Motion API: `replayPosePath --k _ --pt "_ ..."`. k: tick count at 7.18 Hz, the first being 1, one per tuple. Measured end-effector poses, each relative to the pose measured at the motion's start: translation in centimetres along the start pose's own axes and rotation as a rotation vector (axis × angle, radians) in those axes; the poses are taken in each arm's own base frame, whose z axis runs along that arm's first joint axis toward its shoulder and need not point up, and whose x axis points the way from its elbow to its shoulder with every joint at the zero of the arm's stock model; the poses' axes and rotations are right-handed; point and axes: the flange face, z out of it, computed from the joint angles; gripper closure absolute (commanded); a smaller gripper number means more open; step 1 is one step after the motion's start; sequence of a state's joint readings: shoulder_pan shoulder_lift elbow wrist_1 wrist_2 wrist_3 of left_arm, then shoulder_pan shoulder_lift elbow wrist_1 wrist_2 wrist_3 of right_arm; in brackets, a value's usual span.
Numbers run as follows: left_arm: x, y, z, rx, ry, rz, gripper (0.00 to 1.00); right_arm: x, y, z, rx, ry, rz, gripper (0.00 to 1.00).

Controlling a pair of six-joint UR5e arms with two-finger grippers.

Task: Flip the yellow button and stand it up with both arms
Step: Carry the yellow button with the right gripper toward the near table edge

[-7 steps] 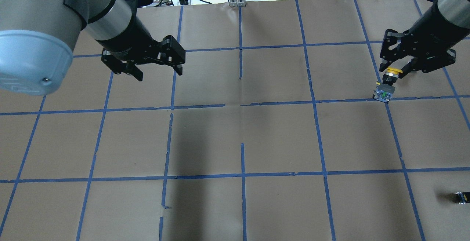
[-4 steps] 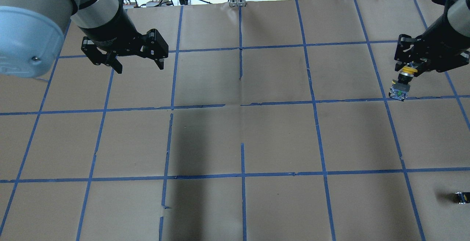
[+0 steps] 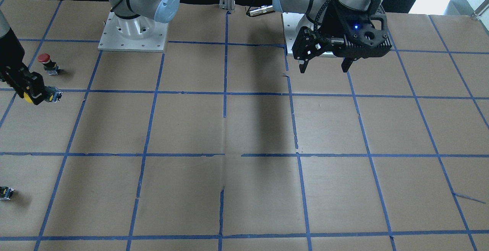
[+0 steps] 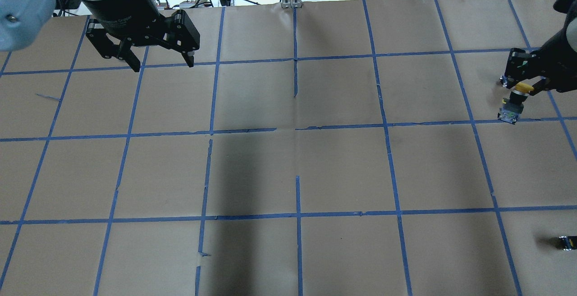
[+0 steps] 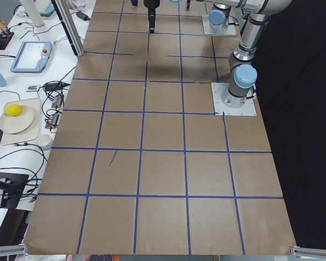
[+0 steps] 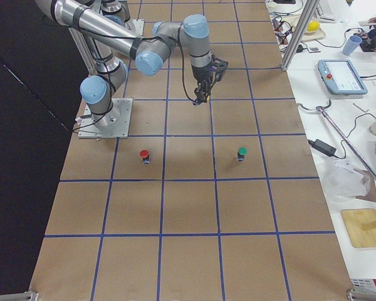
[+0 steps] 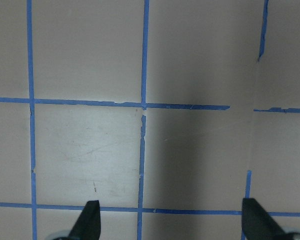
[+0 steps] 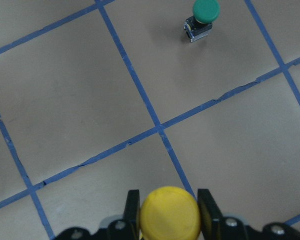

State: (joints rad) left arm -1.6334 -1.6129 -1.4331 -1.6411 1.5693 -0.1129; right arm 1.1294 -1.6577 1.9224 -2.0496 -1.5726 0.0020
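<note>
My right gripper [image 4: 518, 85] is shut on the yellow button [image 4: 522, 88] by its yellow cap. The grey-and-black body [image 4: 508, 111] sticks out past the fingertips, seemingly off the table. In the front-facing view this gripper [image 3: 32, 95] is at the far left with the button's body [image 3: 53, 94] pointing sideways. The right wrist view shows the yellow cap [image 8: 169, 212] clamped between both fingers. My left gripper [image 4: 161, 65] is open and empty over the far left of the table; it also shows in the front-facing view [image 3: 324, 68] and the left wrist view [image 7: 171, 222].
A red-capped button [image 3: 45, 59] stands on the table close behind the right gripper. A green-capped button [image 8: 205, 12] stands further out, also in the right side view [image 6: 241, 152].
My right gripper has moved to the right with the yellow button in it. My left gripper has moved left and farther away, staying open.
</note>
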Motion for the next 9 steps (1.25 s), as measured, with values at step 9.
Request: replayPosePath --k 9 --pt "-3.0 -1.9 -1.3 0.106 0.014 -0.008 0.00 3.9 1.0 6.9 0.216 0.223 0.020 0.90"
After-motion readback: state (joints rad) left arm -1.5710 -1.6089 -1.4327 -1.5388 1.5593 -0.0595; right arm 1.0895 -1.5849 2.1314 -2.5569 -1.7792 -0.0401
